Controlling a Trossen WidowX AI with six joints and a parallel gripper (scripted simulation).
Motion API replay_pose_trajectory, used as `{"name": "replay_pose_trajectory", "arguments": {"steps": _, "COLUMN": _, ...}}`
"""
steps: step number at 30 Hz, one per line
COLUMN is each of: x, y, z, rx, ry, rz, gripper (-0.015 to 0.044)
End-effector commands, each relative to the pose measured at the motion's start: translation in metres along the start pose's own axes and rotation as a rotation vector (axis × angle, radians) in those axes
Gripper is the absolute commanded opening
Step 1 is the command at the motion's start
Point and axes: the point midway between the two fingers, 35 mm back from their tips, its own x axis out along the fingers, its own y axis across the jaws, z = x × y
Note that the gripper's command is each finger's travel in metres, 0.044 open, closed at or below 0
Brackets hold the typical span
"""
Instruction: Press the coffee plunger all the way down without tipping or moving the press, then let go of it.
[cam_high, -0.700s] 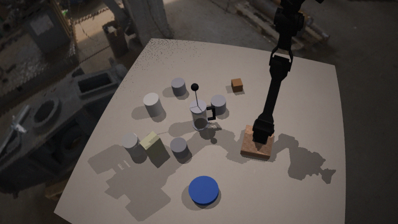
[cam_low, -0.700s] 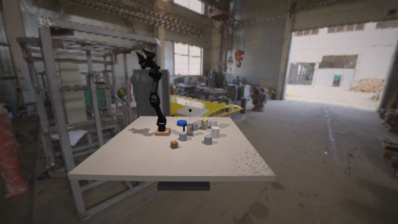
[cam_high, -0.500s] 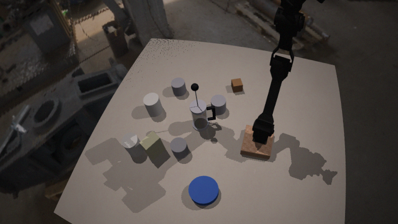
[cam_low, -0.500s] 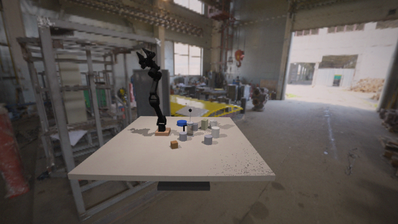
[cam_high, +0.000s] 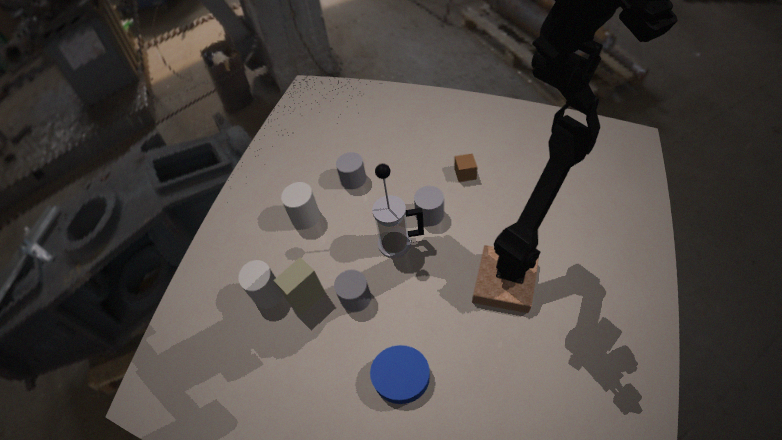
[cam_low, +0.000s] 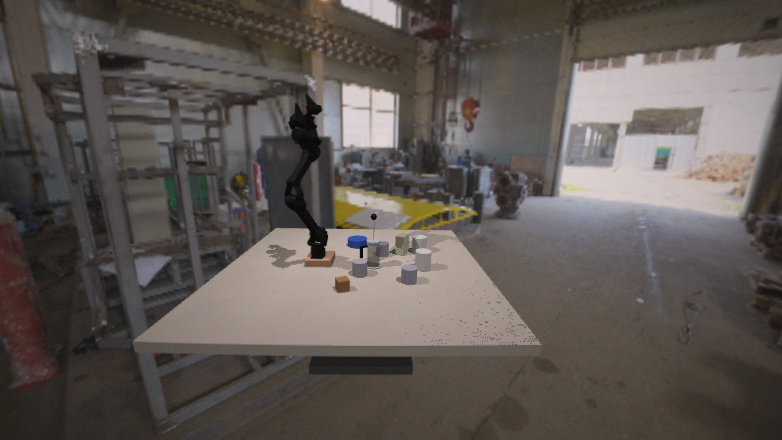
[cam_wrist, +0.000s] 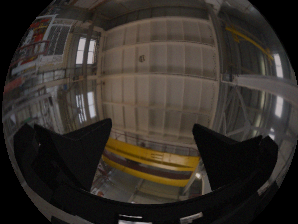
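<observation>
The coffee press (cam_high: 392, 230) (cam_low: 373, 255) stands upright on the table, a clear cylinder with a pale lid and a black handle. Its plunger knob (cam_high: 382, 170) (cam_low: 374, 216), a black ball, is high above the lid on a thin rod. My gripper (cam_low: 308, 106) (cam_wrist: 153, 125) is open and empty, raised high above the arm's base and pointing upward, far from the press. The wrist view shows both fingers spread against the ceiling; the press is not in that view. In the top view the fingertips are not clearly seen.
A grey cylinder (cam_high: 429, 205) (cam_low: 359, 268) stands close by the press handle. Other grey and white cylinders, an olive block (cam_high: 304, 288) (cam_low: 401, 244), a blue disc (cam_high: 400, 373) (cam_low: 357, 241) and an orange cube (cam_high: 465, 167) (cam_low: 342, 284) surround the press. The arm's base block (cam_high: 486, 290) is beyond the handle side.
</observation>
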Motion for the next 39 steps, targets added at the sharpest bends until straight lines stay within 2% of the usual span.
{"name": "replay_pose_trajectory", "arguments": {"steps": 1, "x": -0.012, "y": 0.001, "z": -0.046, "rx": -0.023, "ry": 0.194, "rz": -0.023, "gripper": 0.0440}}
{"name": "replay_pose_trajectory", "arguments": {"steps": 5, "x": -0.036, "y": -0.003, "z": -0.098, "rx": -0.039, "ry": 0.429, "rz": -0.062, "gripper": 0.0440}}
{"name": "replay_pose_trajectory", "arguments": {"steps": 10, "x": -0.085, "y": -0.018, "z": -0.156, "rx": -0.074, "ry": 0.725, "rz": -0.145, "gripper": 0.0440}}
{"name": "replay_pose_trajectory", "arguments": {"steps": 14, "x": -0.135, "y": -0.034, "z": -0.190, "rx": -0.097, "ry": 0.952, "rz": -0.243, "gripper": 0.0440}}
{"name": "replay_pose_trajectory", "arguments": {"steps": 20, "x": -0.221, "y": -0.061, "z": -0.216, "rx": -0.141, "ry": 1.269, "rz": -0.430, "gripper": 0.0440}}
{"name": "replay_pose_trajectory", "arguments": {"steps": 28, "x": -0.342, "y": -0.087, "z": -0.207, "rx": -0.204, "ry": 1.652, "rz": -0.729, "gripper": 0.0440}}
{"name": "replay_pose_trajectory", "arguments": {"steps": 35, "x": -0.448, "y": -0.087, "z": -0.158, "rx": -0.239, "ry": 1.965, "rz": -1.081, "gripper": 0.0440}}
{"name": "replay_pose_trajectory", "arguments": {"steps": 37, "x": -0.470, "y": -0.079, "z": -0.141, "rx": -0.234, "ry": 2.041, "rz": -1.170, "gripper": 0.0440}}
{"name": "replay_pose_trajectory", "arguments": {"steps": 39, "x": -0.478, "y": -0.075, "z": -0.135, "rx": -0.232, "ry": 2.067, "rz": -1.203, "gripper": 0.0440}}
